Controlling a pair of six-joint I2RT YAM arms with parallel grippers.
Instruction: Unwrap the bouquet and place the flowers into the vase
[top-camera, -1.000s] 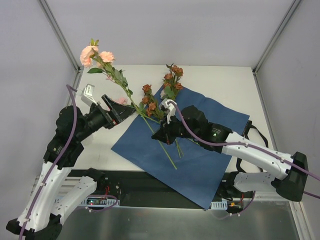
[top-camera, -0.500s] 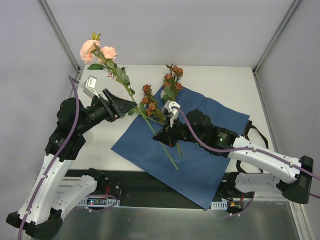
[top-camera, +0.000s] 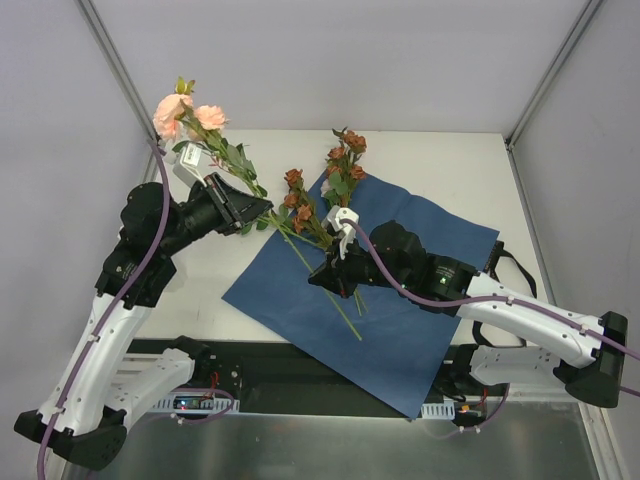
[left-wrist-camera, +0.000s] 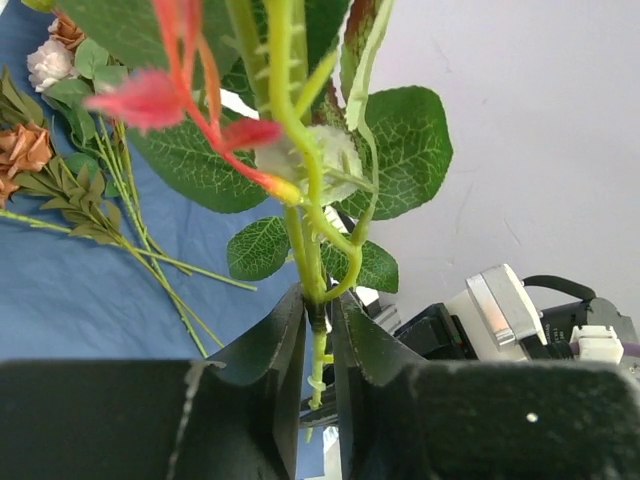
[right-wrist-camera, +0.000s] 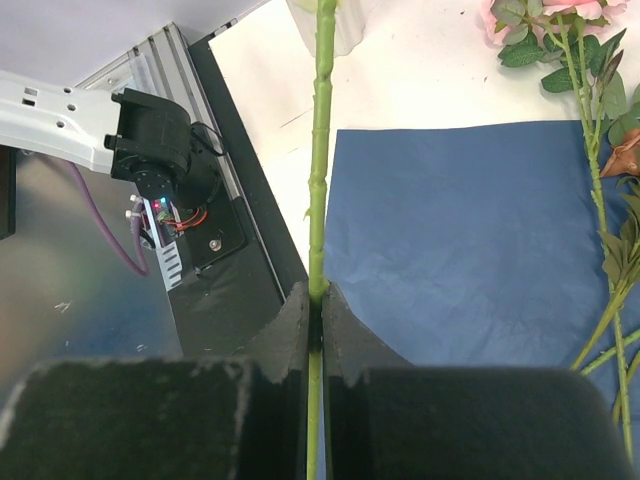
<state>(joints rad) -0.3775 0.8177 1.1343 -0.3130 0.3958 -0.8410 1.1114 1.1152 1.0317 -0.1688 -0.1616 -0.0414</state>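
Clamped on the pink rose stem (left-wrist-camera: 303, 235) at two spots: between the pressed-together jaws of the left gripper (left-wrist-camera: 320, 300), just under the lowest leaves (left-wrist-camera: 258, 250), and, seemingly lower on the same stem, between the tight-closed jaws of the right gripper (right-wrist-camera: 316, 300). Could kink it or lose it if pulled in differing directions; could also drag the rust-orange roses (top-camera: 300, 212) lying well below the right gripper on the blue paper (top-camera: 420, 320).

A white table (top-camera: 440, 170) stands between grey walls (top-camera: 330, 60) and slanted aluminium posts (top-camera: 122, 70).
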